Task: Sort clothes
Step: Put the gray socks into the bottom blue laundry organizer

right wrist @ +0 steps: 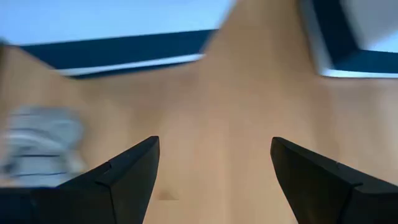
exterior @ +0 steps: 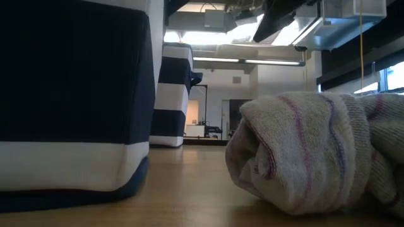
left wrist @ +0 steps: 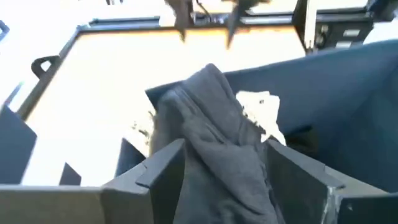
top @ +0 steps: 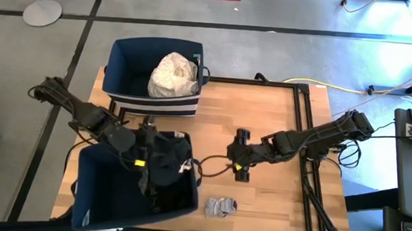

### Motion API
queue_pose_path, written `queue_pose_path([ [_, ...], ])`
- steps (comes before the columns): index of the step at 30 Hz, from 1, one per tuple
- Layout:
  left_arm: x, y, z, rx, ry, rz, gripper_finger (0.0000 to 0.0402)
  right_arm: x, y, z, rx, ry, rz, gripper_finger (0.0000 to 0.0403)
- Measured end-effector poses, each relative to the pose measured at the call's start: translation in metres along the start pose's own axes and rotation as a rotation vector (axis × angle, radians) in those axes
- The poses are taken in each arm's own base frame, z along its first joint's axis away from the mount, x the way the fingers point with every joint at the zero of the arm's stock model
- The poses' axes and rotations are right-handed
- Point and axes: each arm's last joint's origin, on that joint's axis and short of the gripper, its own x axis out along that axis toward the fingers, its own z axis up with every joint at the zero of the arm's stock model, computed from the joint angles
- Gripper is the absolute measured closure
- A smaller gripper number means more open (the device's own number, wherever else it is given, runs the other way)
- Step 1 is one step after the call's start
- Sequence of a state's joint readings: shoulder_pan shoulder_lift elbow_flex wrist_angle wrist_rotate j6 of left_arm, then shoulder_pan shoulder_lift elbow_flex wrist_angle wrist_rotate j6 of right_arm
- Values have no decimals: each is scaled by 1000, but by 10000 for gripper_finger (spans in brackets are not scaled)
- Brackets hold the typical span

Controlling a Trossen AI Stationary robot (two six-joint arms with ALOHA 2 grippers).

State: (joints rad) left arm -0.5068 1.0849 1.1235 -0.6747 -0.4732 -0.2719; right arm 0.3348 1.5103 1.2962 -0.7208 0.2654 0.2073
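A wooden desk (top: 264,105) stands on a grey floor, with two navy bins on it. The near bin (top: 108,195) is the larger; the left claw (top: 145,170) hangs over its rim, pinching a dark garment (left wrist: 217,143). I judge it should move well inside before letting go, so the cloth clears the rim. The far bin (top: 123,64) holds a cream bundle (top: 173,74). The right claw (top: 241,155) waits mid-desk, spread. Striped grey socks (top: 220,207) lie on the desk near the front edge.
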Motion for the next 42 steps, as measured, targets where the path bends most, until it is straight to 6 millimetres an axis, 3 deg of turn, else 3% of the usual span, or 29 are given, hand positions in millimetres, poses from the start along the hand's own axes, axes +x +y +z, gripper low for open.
queue_pose_path([
  [6,-17,10,5,-12,-63,8,194,14,29,-15,90,-7,152,96],
  [10,-18,10,5,-16,-64,8,194,25,48,-39,164,10,194,96],
  [20,-5,5,-3,-19,-46,16,194,54,95,-81,199,-193,306,96],
  [30,-4,5,-5,-79,-35,17,194,106,121,-88,183,-258,332,96],
  [37,-5,5,-5,-82,-33,17,194,134,137,-92,150,-169,392,96],
  [42,-4,4,-6,-76,-31,17,194,142,136,-102,125,-92,347,99],
])
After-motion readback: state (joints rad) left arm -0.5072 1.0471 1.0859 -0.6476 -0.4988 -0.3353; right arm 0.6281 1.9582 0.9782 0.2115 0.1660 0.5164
